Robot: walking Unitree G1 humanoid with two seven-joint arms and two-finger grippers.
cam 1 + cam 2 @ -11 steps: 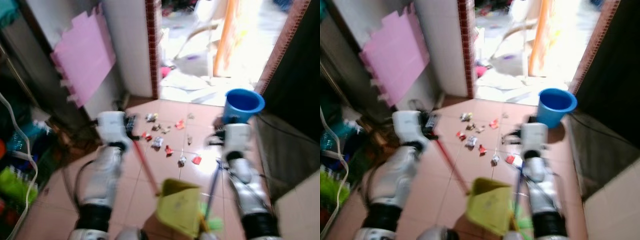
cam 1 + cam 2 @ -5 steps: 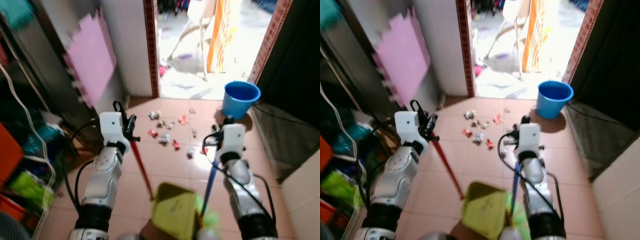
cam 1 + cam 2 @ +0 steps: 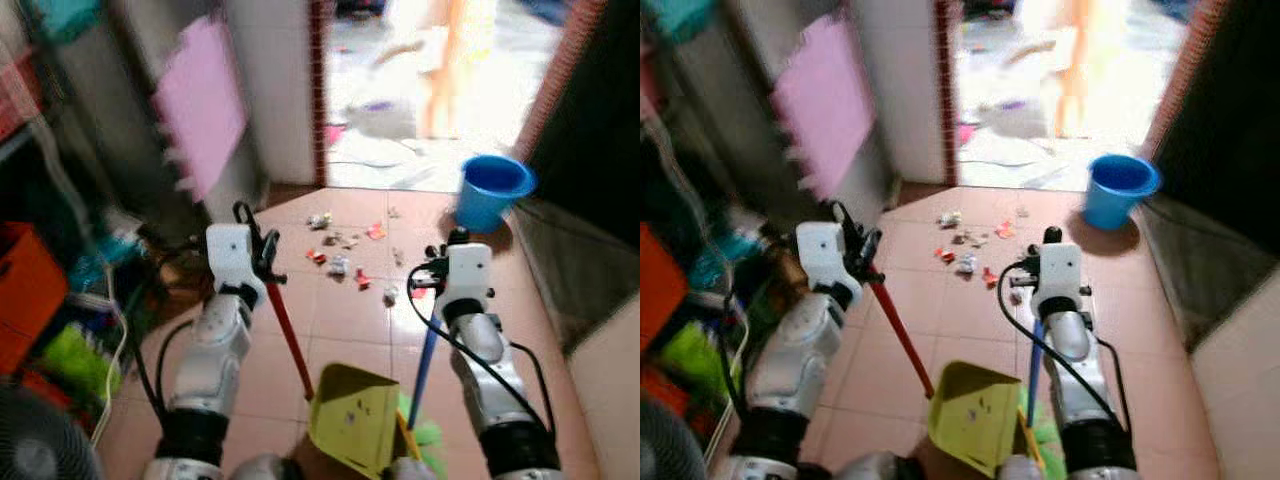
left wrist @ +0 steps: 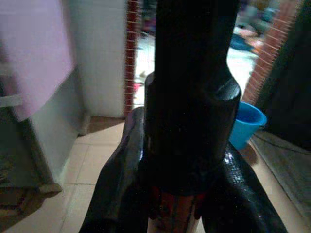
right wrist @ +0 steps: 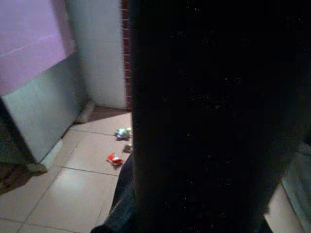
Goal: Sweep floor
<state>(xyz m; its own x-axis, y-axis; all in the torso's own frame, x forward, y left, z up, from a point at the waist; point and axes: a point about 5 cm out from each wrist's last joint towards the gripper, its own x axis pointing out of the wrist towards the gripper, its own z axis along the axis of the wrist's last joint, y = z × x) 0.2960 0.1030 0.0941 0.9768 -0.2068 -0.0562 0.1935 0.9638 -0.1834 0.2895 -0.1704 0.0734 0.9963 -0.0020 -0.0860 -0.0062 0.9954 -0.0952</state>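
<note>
Left eye view: litter [image 3: 345, 262] lies dead ahead. My right gripper [image 3: 447, 262] is clamped on the blue broom handle [image 3: 424, 358], my left gripper [image 3: 262, 258] on the red dustpan handle [image 3: 288, 338].

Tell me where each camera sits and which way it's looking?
Left eye view: on the head, looking down at the litter, both arms, the dustpan.
Right eye view: beside it, same scene.
Left wrist view: on the left arm, looking along the left claw gripping the red handle.
Right wrist view: on the right arm, its dark right claw close up.
Both wrist views share the brick doorway.
</note>
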